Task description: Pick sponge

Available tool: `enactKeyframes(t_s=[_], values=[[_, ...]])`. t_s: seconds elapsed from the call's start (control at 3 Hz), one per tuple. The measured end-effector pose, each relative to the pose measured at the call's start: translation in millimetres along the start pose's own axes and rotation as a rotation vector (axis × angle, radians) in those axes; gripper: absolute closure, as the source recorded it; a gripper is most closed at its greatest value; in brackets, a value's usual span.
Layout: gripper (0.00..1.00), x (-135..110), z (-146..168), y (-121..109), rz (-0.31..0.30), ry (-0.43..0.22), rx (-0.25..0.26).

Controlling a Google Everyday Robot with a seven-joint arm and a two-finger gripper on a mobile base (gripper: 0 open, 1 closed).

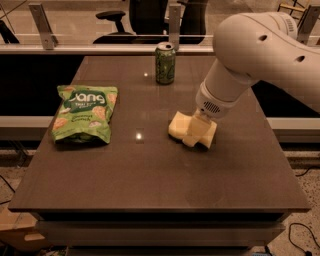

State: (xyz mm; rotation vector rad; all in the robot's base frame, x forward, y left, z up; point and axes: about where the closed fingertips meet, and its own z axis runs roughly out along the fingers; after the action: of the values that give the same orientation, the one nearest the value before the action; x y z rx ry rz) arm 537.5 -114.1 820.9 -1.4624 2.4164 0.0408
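The sponge (176,125) is a pale yellow block lying on the dark table (150,185), right of centre. My gripper (195,136) comes down from the large white arm (250,55) at the upper right. It sits right over the sponge's middle, at table level, and covers part of it. The gripper is pale yellow like the sponge, so the two are hard to tell apart where they overlap.
A green can (165,62) stands upright near the table's far edge, behind the sponge. A green snack bag (84,114) lies flat on the left side. A glass rail with metal posts (173,22) and office chairs (142,15) stand beyond the table.
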Motion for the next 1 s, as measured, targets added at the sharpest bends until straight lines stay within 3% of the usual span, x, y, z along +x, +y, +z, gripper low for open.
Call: enactKeyframes(t_s=[0.33, 0.67, 1.0], values=[[0.89, -1, -4, 0, 0.000, 0.000, 0.000], [1.00, -2, -10, -7, -0.005, -0.014, 0.018], [1.00, -1, -28, -21, -0.007, -0.051, 0.040]])
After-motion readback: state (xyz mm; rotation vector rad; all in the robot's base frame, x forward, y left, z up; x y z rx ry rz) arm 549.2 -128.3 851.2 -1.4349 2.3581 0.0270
